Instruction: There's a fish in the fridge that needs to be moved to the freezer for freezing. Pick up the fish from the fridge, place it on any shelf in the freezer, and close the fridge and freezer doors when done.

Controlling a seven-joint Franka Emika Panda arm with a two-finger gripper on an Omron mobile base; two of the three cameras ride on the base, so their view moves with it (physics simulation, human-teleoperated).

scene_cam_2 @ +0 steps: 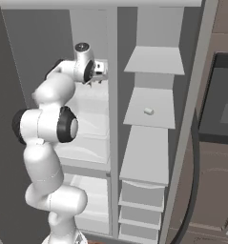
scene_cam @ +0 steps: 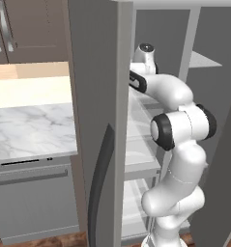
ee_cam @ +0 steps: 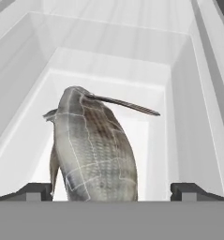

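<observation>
The fish (ee_cam: 94, 150), grey and scaly with a thin dark fin, lies in a white bin in the hand view, pointing away from the camera. My gripper (ee_cam: 111, 190) is open, and its two dark fingertips (ee_cam: 36, 191) stand on either side of the fish's near end without closing on it. From the right base view, the gripper (scene_cam_2: 99, 73) reaches over the white bin in the left compartment. Both doors stand open: the left door (scene_cam: 95, 120) with its dark curved handle (scene_cam: 100, 183), and the right door (scene_cam_2: 194, 119).
The right compartment has grey shelves (scene_cam_2: 151, 109) with a small white object (scene_cam_2: 148, 111) on one, and drawers below. A marble counter (scene_cam: 30, 125) lies left of the open left door. A dark oven (scene_cam_2: 225, 105) is set in the wall to the right.
</observation>
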